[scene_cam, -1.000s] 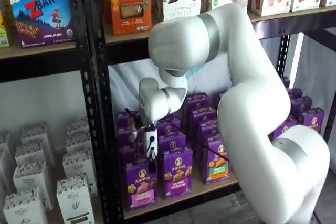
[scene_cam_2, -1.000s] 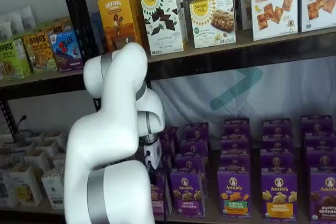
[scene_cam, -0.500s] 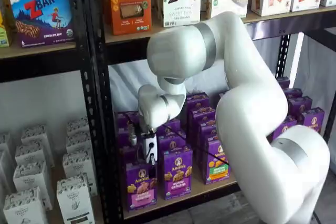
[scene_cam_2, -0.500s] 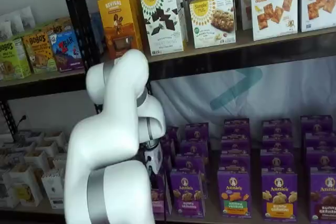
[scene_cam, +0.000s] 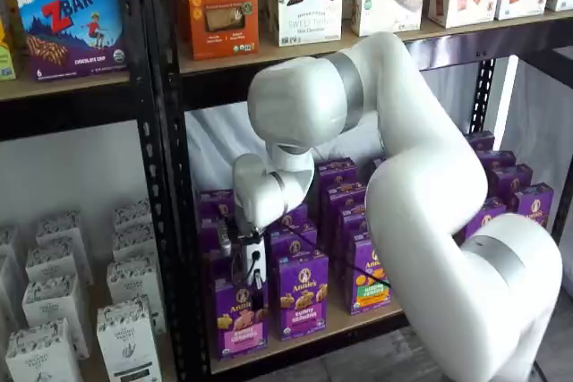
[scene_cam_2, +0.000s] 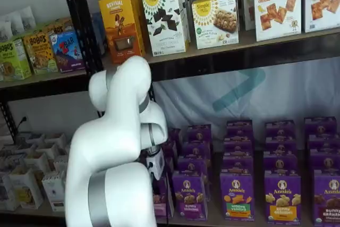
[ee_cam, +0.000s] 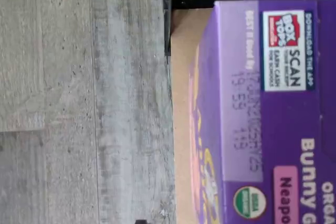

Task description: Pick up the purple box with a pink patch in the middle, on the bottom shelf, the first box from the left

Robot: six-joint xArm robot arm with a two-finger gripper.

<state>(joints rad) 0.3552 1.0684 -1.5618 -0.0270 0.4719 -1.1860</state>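
Note:
The purple box [scene_cam: 240,315] stands upright at the left front of the bottom shelf [scene_cam: 354,321], its pink patch low on the front. My gripper [scene_cam: 250,276] hangs straight down just above its top, white body up and black fingers down; it is open. In a shelf view the gripper [scene_cam_2: 157,169] sits beside my white arm, which hides most of the box [scene_cam_2: 161,199]. The wrist view shows the box's top [ee_cam: 273,119] close up, with a Box Tops label and a pink patch.
More purple Annie's boxes [scene_cam: 303,294] stand in rows to the right and behind, one with a green-orange patch [scene_cam: 368,280]. A black perforated post [scene_cam: 166,221] stands just left of the box. White cartons [scene_cam: 125,333] fill the left bay. Grey floor [ee_cam: 79,98] lies below the shelf edge.
My gripper has come down and a little toward the shelf, closing the space above the purple box's top. The boxes have not moved.

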